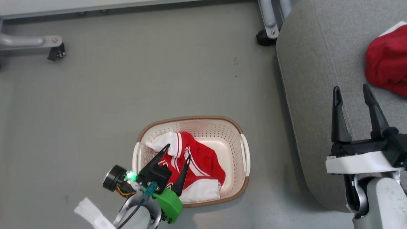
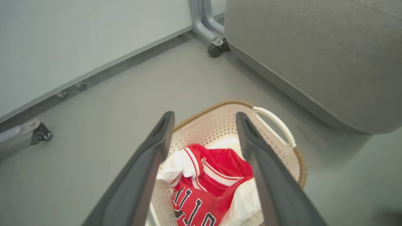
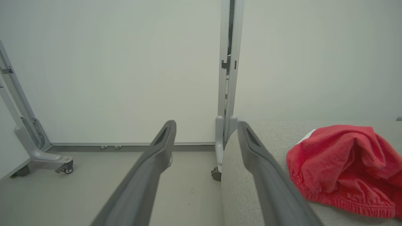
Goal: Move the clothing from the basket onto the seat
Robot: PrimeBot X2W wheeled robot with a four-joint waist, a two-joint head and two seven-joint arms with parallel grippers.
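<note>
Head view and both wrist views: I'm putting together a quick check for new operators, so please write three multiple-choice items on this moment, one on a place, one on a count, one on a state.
1. Where does the basket stand?
A. On the floor beside the seat. B. On top of the seat. C. On a table.

2. How many red garments lie in view on the seat?
A. None. B. One. C. Three.

3. Over the jersey, the fingers of the left gripper are:
A. Shut on the fabric. B. Shut on nothing. C. Apart.

Answers:
1 A: grey floor surrounds the basket, next to the seat's edge.
2 B: a single red heap lies on the cushion.
3 C: the left wrist view shows the jersey in the wide gap between them.
</note>
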